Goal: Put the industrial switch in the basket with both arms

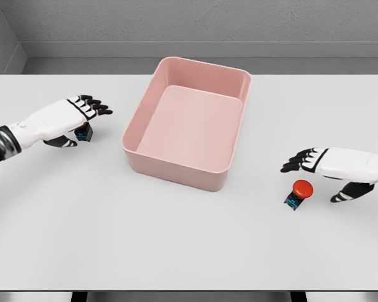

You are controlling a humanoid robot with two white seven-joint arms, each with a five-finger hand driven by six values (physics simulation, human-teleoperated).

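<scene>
A red-capped industrial switch [298,193] lies on the white table [189,245], near right of the pink basket [176,165] (nothing in it), just under the right hand [327,165], fingers spread; left hand [66,119], fingers extended, hovers over a second switch [83,133]

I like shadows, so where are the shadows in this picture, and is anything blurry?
Head view: soft, even light, no glare; faint shadows sit under the pink basket, the red-capped industrial switch and both hands. Head view again: everything looks sharp, only the small dark object beneath the left hand is mostly hidden.
</scene>
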